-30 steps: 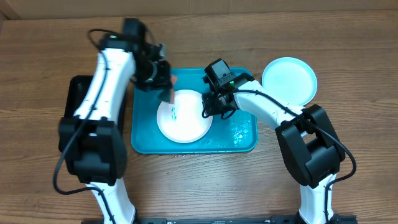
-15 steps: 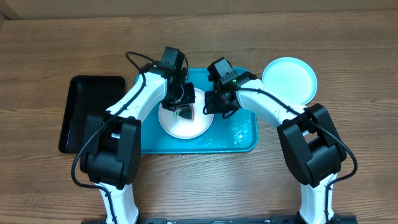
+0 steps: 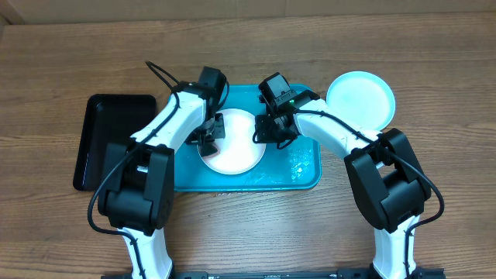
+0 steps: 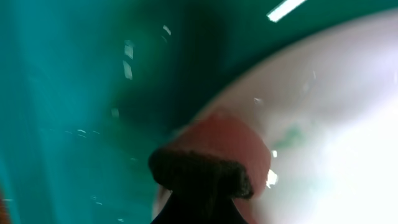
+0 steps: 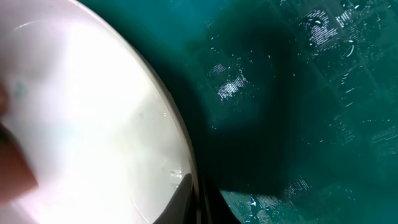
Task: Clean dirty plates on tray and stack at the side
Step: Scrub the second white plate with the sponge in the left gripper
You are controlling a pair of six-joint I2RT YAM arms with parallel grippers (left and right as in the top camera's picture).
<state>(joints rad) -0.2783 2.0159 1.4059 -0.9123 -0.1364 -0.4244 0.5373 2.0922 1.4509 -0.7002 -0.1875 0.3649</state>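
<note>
Grips a pink sponge [image 4: 217, 149] in the closed left claw [image 3: 209, 138], pressed on the left rim of the white plate [image 3: 232, 151] in the middle of the teal tray [image 3: 302, 174]. Pinches that plate's right rim with the shut right claw [image 3: 267, 133]. Pale blue plate [image 3: 360, 97] on the worktop [image 3: 248, 232], just off the tray's far right corner.

A: Left gripper [image 3: 208, 141], versus one second ago?
B: Swung in from the teal tray's [image 3: 306, 180] back-left corner. Its sponge [image 4: 217, 149] is now on the white plate's [image 3: 239, 151] left rim. Black tray [image 3: 108, 139] uncovered.
</note>
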